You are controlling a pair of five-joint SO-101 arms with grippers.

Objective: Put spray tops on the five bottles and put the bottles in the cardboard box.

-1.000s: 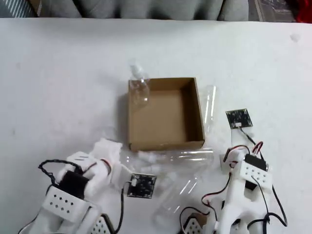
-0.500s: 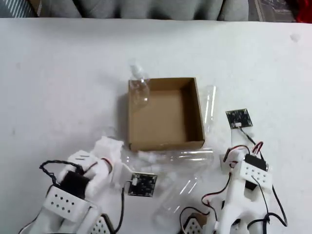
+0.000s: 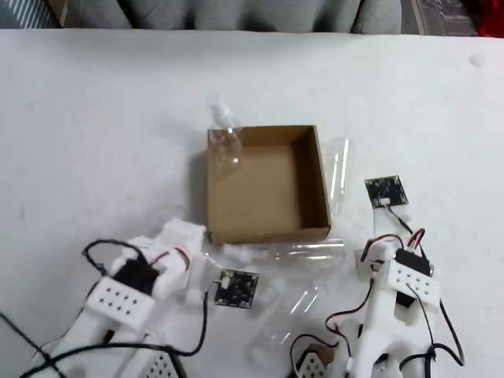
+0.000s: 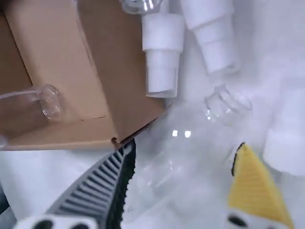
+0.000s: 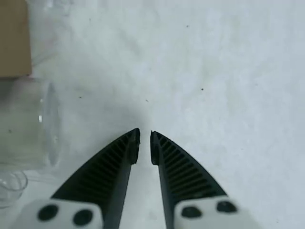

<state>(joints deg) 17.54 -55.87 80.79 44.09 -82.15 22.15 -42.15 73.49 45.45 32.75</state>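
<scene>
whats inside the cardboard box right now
One clear bottle in a far corner of the cardboard box, top poking past the rim. The remaining floor looks bare; the near wall hides a strip.

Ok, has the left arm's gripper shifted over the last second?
Yes. In the high view the left gripper has edged forward and to the right, closer to the near left corner of the brown cardboard box.

Left claw spread wide, right claw pinched nearly together
</scene>
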